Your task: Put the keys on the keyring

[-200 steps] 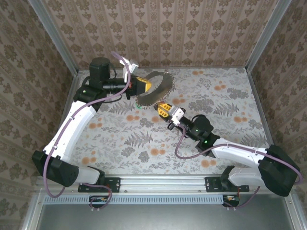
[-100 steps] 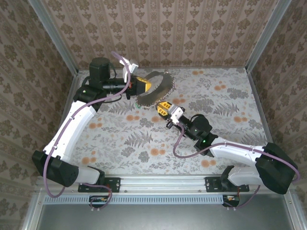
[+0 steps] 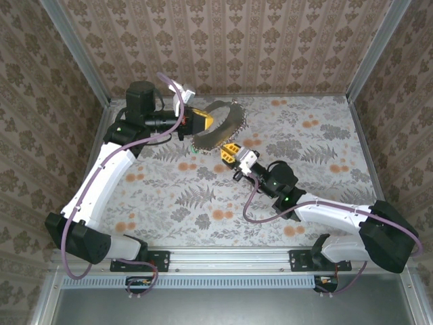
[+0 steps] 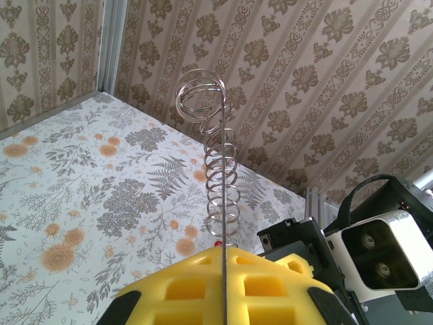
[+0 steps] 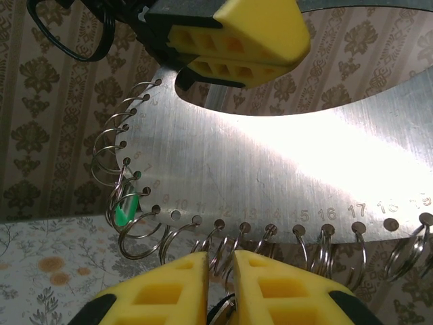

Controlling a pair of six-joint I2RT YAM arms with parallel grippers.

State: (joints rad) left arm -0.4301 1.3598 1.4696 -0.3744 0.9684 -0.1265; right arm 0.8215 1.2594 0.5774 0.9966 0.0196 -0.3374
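My left gripper (image 3: 206, 120) is shut on the keyring (image 3: 224, 126), a flat silvery metal ring plate held up above the table's back middle. Its rim has numbered holes (image 5: 270, 169) that carry several wire split rings (image 4: 220, 169). From the left wrist the plate is edge-on, a thin line between the yellow fingers (image 4: 183, 288). A green-headed key (image 5: 126, 206) hangs on a ring near the plate's left side, and a red spot (image 4: 218, 242) shows under the coils. My right gripper (image 3: 229, 153) sits just below the plate's lower rim, part open (image 5: 221, 284), holding nothing yet.
The floral tablecloth (image 3: 203, 196) covers the table, boxed in by patterned walls (image 3: 223, 40) and metal corner posts (image 3: 80, 54). The right arm's wrist camera housing (image 4: 379, 250) sits close beside the left fingers. The right arm's forearm (image 3: 325, 213) lies across the near right.
The right gripper has crept slightly up and left toward the plate's lower rim. The left arm and plate have held still.
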